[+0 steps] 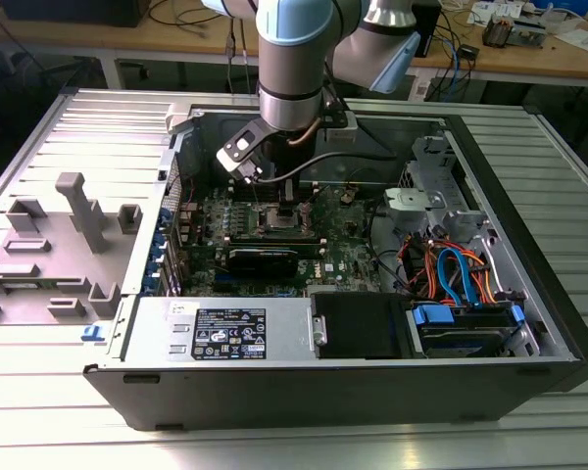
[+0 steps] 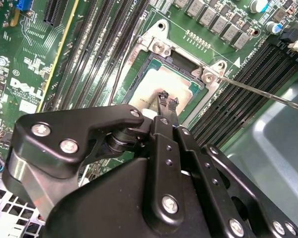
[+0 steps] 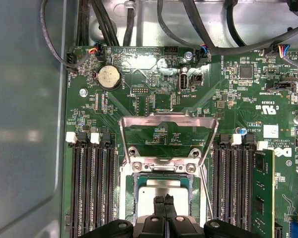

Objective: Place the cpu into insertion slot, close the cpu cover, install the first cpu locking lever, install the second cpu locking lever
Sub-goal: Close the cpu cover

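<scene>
I reach down in the middle of the exterior view, into the computer case and over the motherboard. My gripper has its fingertips pinched together with nothing between them, on or just above the cpu. The cpu lies flat in its slot, so I think step one is about done. The cpu cover stands open, and a locking lever sticks out free. The cover must swing down flat without bumping the chip.
</scene>
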Tool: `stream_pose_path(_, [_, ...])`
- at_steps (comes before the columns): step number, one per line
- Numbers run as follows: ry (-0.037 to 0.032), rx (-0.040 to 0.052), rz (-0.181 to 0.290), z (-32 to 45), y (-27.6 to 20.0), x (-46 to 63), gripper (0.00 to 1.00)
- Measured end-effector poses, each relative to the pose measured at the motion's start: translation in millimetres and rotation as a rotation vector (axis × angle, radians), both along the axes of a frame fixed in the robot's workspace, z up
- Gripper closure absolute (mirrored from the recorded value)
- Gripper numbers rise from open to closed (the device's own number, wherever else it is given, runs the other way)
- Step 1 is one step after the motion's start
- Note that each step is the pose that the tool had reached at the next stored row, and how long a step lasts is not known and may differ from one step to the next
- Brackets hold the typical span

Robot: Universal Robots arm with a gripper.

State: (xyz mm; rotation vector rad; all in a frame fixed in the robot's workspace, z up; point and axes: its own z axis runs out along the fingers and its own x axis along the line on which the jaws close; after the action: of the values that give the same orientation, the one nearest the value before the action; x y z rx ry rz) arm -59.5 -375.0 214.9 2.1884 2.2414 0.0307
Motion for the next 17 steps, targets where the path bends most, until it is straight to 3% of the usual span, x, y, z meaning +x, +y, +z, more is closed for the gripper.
stream_pose_path(17, [0.0002, -0.0002, 0.000, 7.4, 0.0, 0.0, 0.89])
